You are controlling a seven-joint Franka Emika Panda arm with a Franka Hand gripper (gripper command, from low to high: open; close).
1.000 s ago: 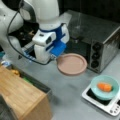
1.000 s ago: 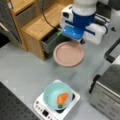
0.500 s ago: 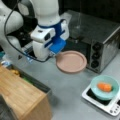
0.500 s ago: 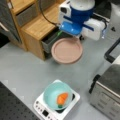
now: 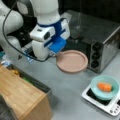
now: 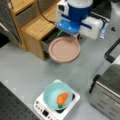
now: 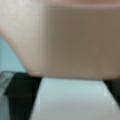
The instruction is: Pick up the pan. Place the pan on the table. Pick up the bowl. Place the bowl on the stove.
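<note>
The pinkish-brown pan [image 5: 72, 61] [image 6: 64, 49] hangs level well above the grey table [image 5: 67, 90] [image 6: 22, 67], in front of the arm. My gripper [image 5: 53, 53] [image 6: 68, 35] [image 7: 71, 83] is shut on the pan's white stub handle [image 7: 72, 100]. In the wrist view the pan [image 7: 70, 37] fills the upper half, and dark fingers [image 7: 22, 95] flank the handle. The teal bowl [image 5: 104, 87] [image 6: 58, 95], with an orange piece inside, sits on the white stove [image 5: 110, 106] [image 6: 40, 107], well away from the gripper.
A large steel toaster oven [image 5: 100, 37] [image 6: 107, 92] stands close beside the pan. A wooden drawer block [image 5: 22, 97] [image 6: 35, 22] with an open drawer lies on the other side. Bare grey tabletop stretches between the pan and the stove.
The gripper and the pan have shifted slightly toward the top of both front views. The bowl and stove have not moved.
</note>
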